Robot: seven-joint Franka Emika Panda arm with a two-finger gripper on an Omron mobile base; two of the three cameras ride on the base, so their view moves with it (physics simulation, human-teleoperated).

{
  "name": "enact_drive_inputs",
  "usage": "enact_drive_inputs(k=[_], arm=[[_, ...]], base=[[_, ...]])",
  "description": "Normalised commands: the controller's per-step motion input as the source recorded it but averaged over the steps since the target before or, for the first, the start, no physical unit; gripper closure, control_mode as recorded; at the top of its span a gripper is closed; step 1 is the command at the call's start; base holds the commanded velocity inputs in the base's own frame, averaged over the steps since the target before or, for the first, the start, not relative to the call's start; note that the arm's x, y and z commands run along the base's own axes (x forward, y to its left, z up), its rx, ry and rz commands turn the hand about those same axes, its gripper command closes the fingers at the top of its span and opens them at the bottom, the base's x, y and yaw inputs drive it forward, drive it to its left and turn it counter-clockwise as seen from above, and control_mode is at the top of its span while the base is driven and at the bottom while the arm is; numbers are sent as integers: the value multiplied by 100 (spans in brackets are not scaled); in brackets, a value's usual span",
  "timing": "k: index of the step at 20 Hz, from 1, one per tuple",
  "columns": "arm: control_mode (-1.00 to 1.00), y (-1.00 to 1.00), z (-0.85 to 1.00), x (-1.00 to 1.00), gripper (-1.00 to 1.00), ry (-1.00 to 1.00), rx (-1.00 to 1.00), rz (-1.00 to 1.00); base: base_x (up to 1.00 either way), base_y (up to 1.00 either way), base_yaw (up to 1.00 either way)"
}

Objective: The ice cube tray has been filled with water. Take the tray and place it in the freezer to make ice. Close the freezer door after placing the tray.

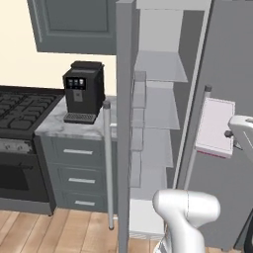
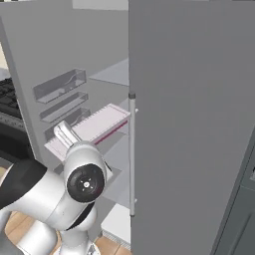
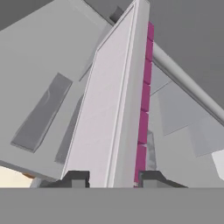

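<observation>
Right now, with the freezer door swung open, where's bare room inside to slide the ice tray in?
The pale shelves inside the freezer look bare, between the open freezer door and the shut right door. It is tight at that door's bar handle, close beside the ice cube tray held in the claw.

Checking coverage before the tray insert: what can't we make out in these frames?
- Water in the ice cube tray: hand view sees it edge-on.
- Freezer lower shelves: right base view, arm in front.
- Freezer door: left base view, edge-on.
</observation>
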Motion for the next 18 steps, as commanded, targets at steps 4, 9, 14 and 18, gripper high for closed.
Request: enact_drive_inputs(k=[4, 9, 14, 18], arm=[[100, 0, 0, 0, 100, 0, 0, 0], [100, 0, 0, 0, 100, 0, 0, 0], [100, 0, 0, 0, 100, 0, 0, 0], [-100, 1, 0, 0, 100, 0, 0, 7]], base=[[0, 0, 8], [13, 0, 12], [1, -1, 17], [0, 0, 3]])
